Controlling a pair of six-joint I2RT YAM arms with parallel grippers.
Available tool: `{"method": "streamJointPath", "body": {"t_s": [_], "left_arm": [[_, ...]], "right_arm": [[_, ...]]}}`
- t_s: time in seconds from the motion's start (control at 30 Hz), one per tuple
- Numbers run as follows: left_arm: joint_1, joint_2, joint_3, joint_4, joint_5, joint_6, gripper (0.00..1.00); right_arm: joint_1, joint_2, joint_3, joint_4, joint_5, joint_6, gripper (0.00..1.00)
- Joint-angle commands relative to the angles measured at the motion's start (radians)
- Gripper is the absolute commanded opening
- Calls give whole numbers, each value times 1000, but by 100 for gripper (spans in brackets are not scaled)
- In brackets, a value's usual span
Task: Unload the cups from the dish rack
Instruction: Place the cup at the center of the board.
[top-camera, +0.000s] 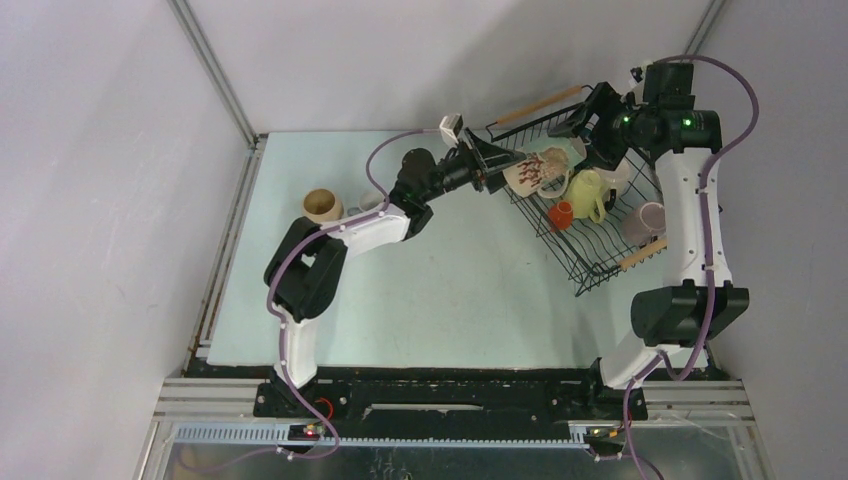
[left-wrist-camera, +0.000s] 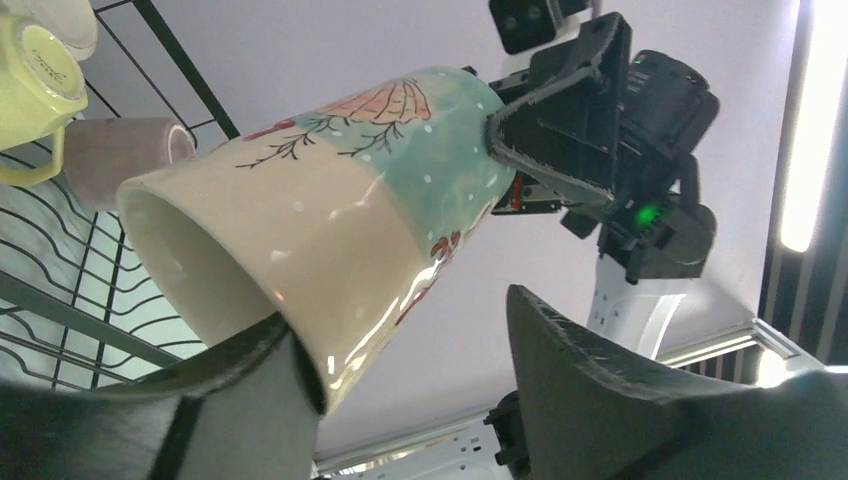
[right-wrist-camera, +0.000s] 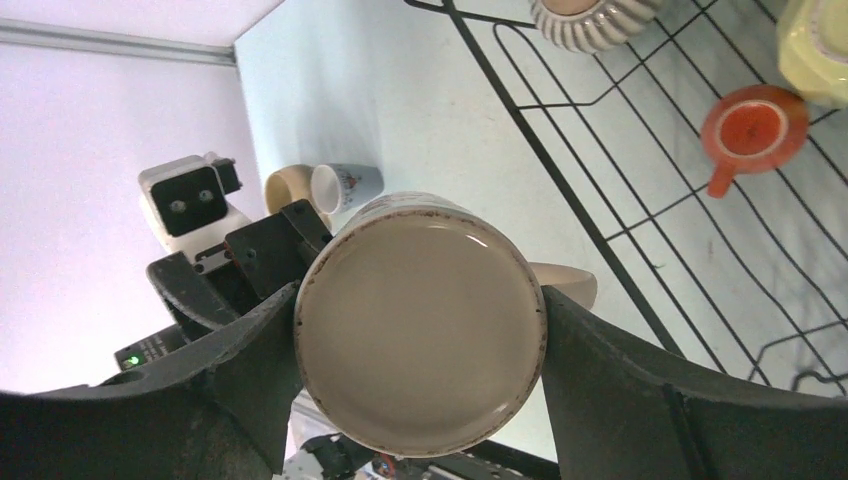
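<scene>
A cream floral-printed cup (top-camera: 535, 170) hangs on its side above the far end of the black wire dish rack (top-camera: 590, 272). My right gripper (right-wrist-camera: 420, 322) is shut on the cup's base (right-wrist-camera: 420, 300), one finger pressed on each side. In the left wrist view my left gripper (left-wrist-camera: 400, 315) is open at the cup's (left-wrist-camera: 330, 240) mouth end. One finger (left-wrist-camera: 240, 400) touches the rim and the other (left-wrist-camera: 600, 380) stands apart from it. A pale yellow-green cup (top-camera: 590, 190), a small orange cup (top-camera: 562, 213) and a mauve cup (top-camera: 645, 222) stay in the rack.
A tan cup (top-camera: 323, 205) and a white cup (top-camera: 365, 203) stand on the pale table at the left. The rack's wooden handles (top-camera: 540, 103) (top-camera: 643, 255) stick out at its far and near ends. A ribbed beige cup (right-wrist-camera: 590, 20) sits in the rack.
</scene>
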Motion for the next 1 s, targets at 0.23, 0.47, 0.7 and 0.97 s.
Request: {"method": "streamJointPath", "body": {"t_s": [0.23, 0.47, 0.7, 0.97], "left_arm": [[-9, -79, 16, 260, 53, -112, 30], [-8, -89, 20, 270, 46, -119, 0], [2, -127, -16, 257, 12, -93, 0], [11, -203, -68, 189, -37, 1, 0]], "right_arm": [[-32, -76, -168, 248, -303, 94, 14], [-32, -114, -261, 321, -341, 120, 14], [-18, -146, -346, 409, -355, 176, 30], [26, -184, -438, 520, -314, 245, 87]]}}
